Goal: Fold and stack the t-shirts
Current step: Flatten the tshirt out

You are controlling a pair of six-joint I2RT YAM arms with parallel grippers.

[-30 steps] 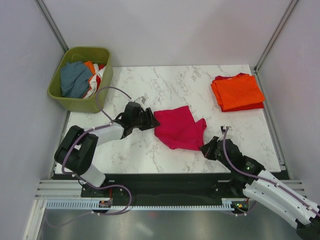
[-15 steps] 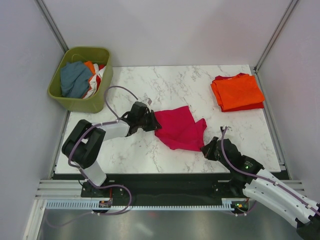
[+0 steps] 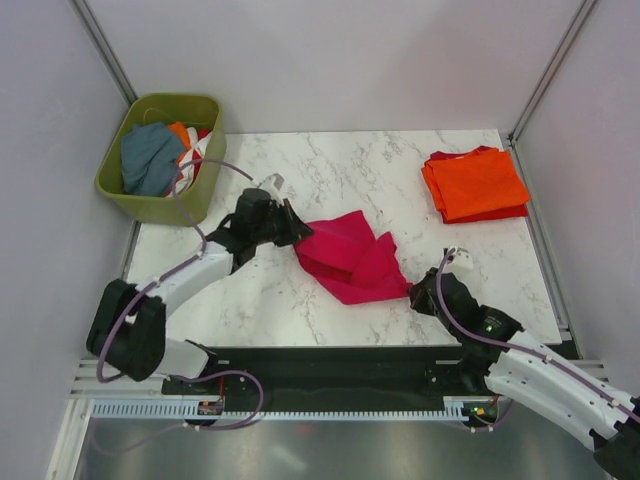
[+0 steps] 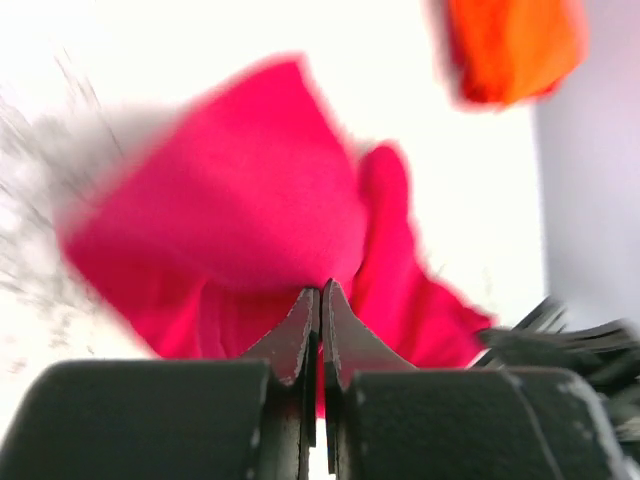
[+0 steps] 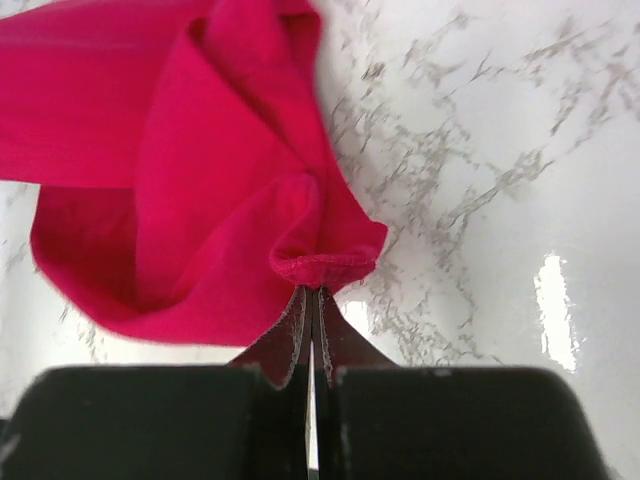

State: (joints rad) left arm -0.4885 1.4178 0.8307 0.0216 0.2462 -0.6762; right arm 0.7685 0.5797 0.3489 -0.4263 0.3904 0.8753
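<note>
Magenta-pink t-shirt (image 3: 350, 262) shows on my overhead feed as a bunched, partly folded shape in the middle of the marble table (image 3: 350, 165), held between the two grippers.

I check the containers first. The olive-green basket (image 3: 160, 208) sits on the table, in its far left corner. Inside it I see a grey-blue cloth (image 3: 148, 158) filling the left side, an orange cloth (image 3: 180, 132) towards the back, and a white and red cloth (image 3: 196, 150) draped against the right wall. At the far right of the table an orange t-shirt (image 3: 478, 182) lies folded on a red t-shirt (image 3: 497, 212), well apart from the basket.

The left arm has its elbow out by the near left edge. Its forearm runs diagonally up and right to the shirt's far left corner. On its wrist feed the left gripper (image 3: 296, 233) has its fingers pressed together with pink cloth at the tips, so I read it as clamped on the magenta-pink t-shirt.

The right arm comes in low from the near right corner. The right gripper (image 3: 412, 297) meets the shirt's near right tip, and its wrist feed shows the fingers closed tight, pinching a stitched hem.
</note>
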